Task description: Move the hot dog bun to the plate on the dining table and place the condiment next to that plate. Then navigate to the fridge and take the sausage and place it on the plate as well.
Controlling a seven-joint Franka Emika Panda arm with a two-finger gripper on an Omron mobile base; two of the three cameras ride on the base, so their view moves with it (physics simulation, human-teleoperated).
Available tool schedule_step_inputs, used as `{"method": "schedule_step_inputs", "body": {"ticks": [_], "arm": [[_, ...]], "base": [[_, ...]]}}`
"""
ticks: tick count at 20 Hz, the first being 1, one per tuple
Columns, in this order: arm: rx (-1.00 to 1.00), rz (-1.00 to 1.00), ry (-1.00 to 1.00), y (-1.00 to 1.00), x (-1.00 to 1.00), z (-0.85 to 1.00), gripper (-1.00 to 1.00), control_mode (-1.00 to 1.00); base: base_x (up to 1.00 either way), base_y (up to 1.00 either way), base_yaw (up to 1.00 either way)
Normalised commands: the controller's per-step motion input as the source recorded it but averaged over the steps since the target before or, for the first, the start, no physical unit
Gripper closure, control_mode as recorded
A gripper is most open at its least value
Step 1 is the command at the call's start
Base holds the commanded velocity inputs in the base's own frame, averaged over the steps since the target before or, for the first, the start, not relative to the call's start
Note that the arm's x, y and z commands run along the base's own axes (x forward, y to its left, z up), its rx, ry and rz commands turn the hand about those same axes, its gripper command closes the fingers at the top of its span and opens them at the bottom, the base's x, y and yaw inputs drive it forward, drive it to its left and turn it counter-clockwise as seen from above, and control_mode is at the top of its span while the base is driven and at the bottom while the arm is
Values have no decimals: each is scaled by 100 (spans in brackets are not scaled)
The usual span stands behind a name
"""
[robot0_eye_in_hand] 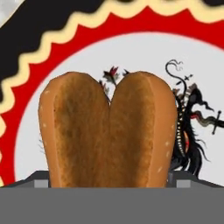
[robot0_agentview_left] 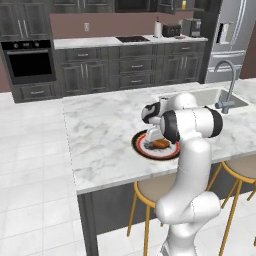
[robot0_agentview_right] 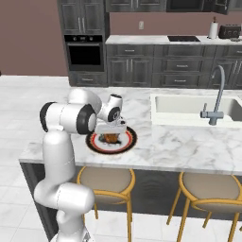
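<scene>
The hot dog bun [robot0_eye_in_hand: 107,131] lies on the plate [robot0_eye_in_hand: 61,46], on its white middle, split open so its 2 browned halves spread like a heart in the hand view. The plate has a red ring with a pale wavy line, a black outer rim, and a dark drawing on the white part just beside the bun. From the left base view the bun [robot0_agentview_left: 161,144] is a small brown shape on the plate [robot0_agentview_left: 142,149], partly behind the arm; from the right base view the bun [robot0_agentview_right: 111,137] sits near the plate's [robot0_agentview_right: 128,142] centre.

The pincer [robot0_agentview_right: 112,128] hangs directly over the bun, pointing down at it (very close above). In the hand view the 2 finger tips [robot0_eye_in_hand: 40,178] stand at either side of the bun's near end, at its outer edges. Whether they touch it or stand just clear, I cannot tell; the jaws are spread wide, about as wide as the bun itself.

The plate rests on the marble table [robot0_agentview_left: 100,130], near the edge where 2 round stools [robot0_agentview_right: 105,182] with yellow legs stand. Further along the table is a sink [robot0_agentview_right: 189,106] with a curved grey tap [robot0_agentview_right: 215,94]. Behind, along the wall, are dark cabinets [robot0_agentview_left: 120,67], a built-in oven [robot0_agentview_left: 30,62], and a steel fridge [robot0_agentview_left: 232,35] at the right of the left base view.
</scene>
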Motion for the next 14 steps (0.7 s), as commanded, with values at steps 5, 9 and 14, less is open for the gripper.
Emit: {"method": "schedule_step_inputs", "body": {"ticks": [5,9,14], "arm": [[0,-1,-4,7,-20,19,-100,-100],[0,0,-10,15,-34,40,-100,-100],[0,-1,-8,15,-34,56,-100,-100]], "base": [[0,0,0],[0,0,0],[0,0,0]]}}
